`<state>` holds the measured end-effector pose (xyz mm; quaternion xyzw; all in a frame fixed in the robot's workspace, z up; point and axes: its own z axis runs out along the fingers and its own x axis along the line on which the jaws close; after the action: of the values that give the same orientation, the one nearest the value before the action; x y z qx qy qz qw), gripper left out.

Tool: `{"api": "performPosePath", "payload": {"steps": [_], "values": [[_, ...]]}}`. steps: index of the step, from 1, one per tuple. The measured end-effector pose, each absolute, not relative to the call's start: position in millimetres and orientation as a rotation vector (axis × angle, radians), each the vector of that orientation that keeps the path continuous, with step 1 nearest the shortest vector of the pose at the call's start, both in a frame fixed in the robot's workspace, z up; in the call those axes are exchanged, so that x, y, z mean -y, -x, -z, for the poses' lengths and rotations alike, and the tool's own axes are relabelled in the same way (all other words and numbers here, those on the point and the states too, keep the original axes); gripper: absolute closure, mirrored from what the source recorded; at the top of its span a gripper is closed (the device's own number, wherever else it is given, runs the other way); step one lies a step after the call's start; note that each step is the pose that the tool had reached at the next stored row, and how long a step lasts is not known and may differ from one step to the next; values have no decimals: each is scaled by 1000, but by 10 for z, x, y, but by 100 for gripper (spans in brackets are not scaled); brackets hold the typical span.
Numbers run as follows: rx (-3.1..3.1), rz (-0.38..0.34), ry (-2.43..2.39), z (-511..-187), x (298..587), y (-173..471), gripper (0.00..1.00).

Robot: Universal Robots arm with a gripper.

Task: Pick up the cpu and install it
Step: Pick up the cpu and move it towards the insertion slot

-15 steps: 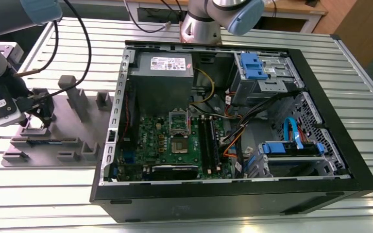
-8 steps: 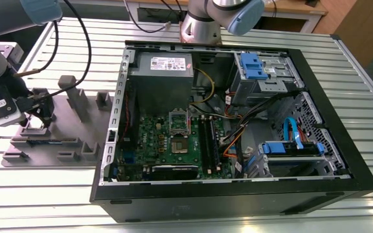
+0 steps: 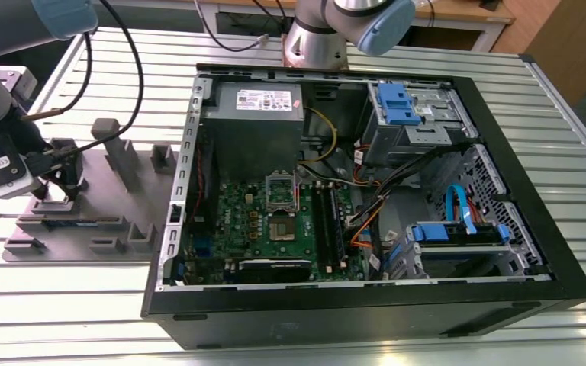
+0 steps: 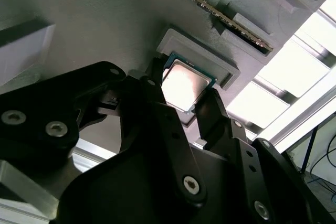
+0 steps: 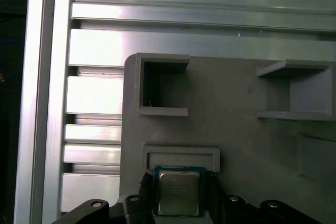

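The cpu (image 5: 178,192) (image 4: 184,84), a small square chip with a pale metal top and a greenish rim, lies flat in a shallow recess of the grey fixture plate (image 3: 110,202) (image 5: 231,108). My gripper (image 3: 61,192) (image 4: 181,90) (image 5: 178,195) sits over that recess at the exterior view's left. Its black fingers (image 4: 210,111) stand beside two opposite edges of the chip, not yet shut on it. The dark square socket (image 3: 281,227) is on the green motherboard inside the open computer case (image 3: 522,194), well to the exterior view's right of the gripper.
Upright grey posts (image 3: 120,156) and slots stand on the fixture plate beside the gripper. A memory stick (image 4: 220,11) rests on edge in a holder just past the recess. Cables, blue drive brackets (image 3: 395,103) and a grey power supply (image 3: 257,103) crowd the case. The table is slatted metal (image 3: 69,305).
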<state>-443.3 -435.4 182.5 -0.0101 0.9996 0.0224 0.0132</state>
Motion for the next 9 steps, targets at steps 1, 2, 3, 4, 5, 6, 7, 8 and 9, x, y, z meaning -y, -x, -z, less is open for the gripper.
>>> {"api": "performPosePath", "payload": {"steps": [1, 2, 3, 4, 5, 6, 7, 8, 9], "values": [[-3114, -70, 31, -1825, 4354, 4433, 48], [-3114, -70, 31, -1825, 4354, 4433, 48], [-3114, -70, 31, -1825, 4354, 4433, 48], [-3114, -70, 31, -1825, 4354, 4433, 48], [-3114, -70, 31, -1825, 4354, 4433, 48], [-3114, -70, 31, -1825, 4354, 4433, 48], [-3114, -70, 31, -1825, 4354, 4433, 48], [-3114, -70, 31, -1825, 4354, 4433, 48], [-3114, -70, 31, -1827, 4353, 4432, 48]]}}
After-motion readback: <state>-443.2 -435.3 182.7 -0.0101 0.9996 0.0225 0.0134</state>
